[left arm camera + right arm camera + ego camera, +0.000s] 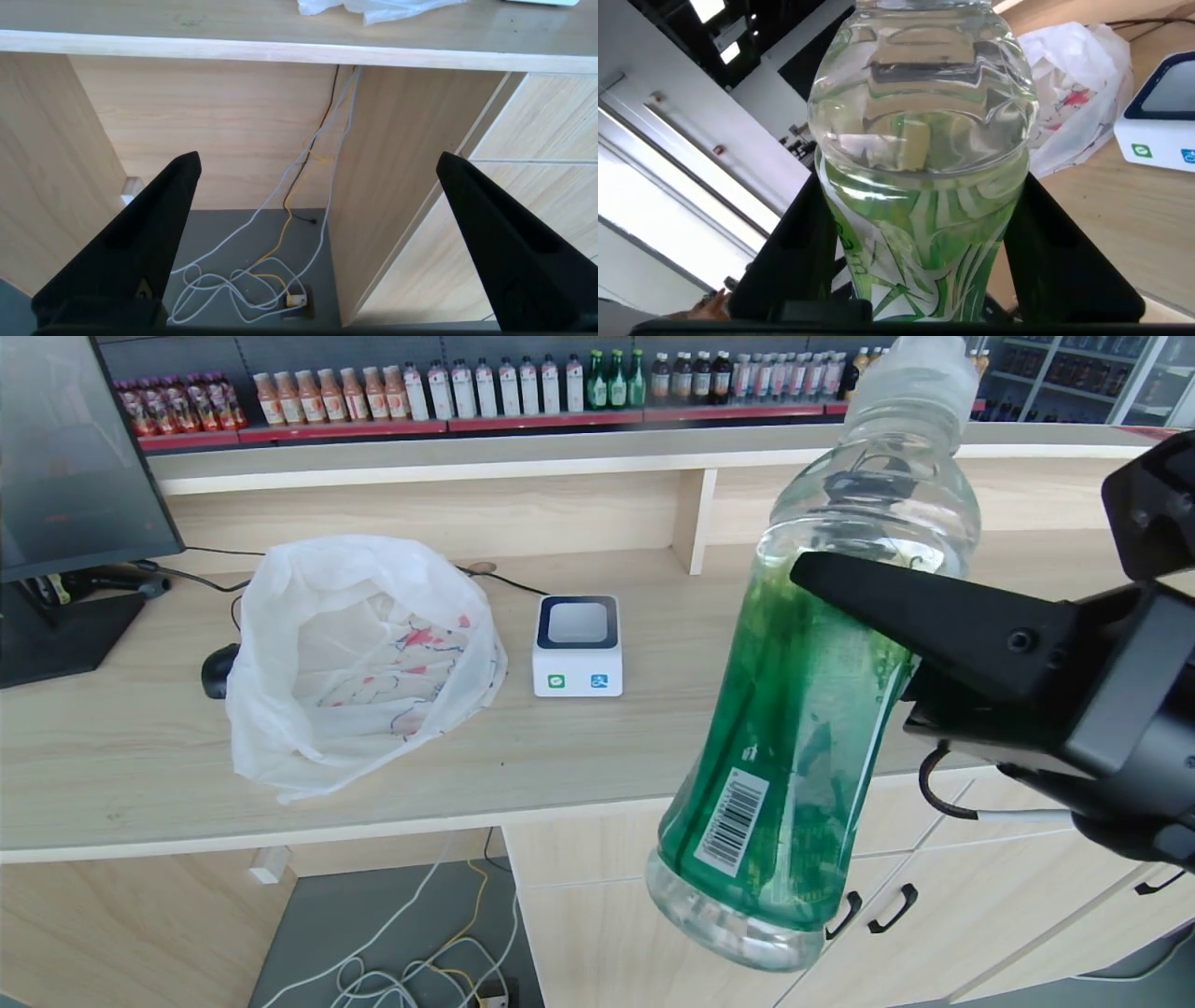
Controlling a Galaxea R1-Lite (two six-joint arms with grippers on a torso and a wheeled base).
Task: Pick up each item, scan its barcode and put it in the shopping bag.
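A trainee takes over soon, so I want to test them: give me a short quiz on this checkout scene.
1. True or false: the black left gripper hangs open below the wooden counter, holding nothing.
2. By the robot's sides, the white box-shaped scanner stands on which side of the white plastic shopping bag?
3. The clear plastic bottle with the green label is: A) clamped in the black right gripper; B) inside the bag; C) lying on the counter.
Key: 1 true; 2 right; 3 A.

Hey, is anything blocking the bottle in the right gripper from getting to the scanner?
Nothing visible does. The right gripper holds the bottle aloft right of the scanner; the shopping bag sits on its other side.
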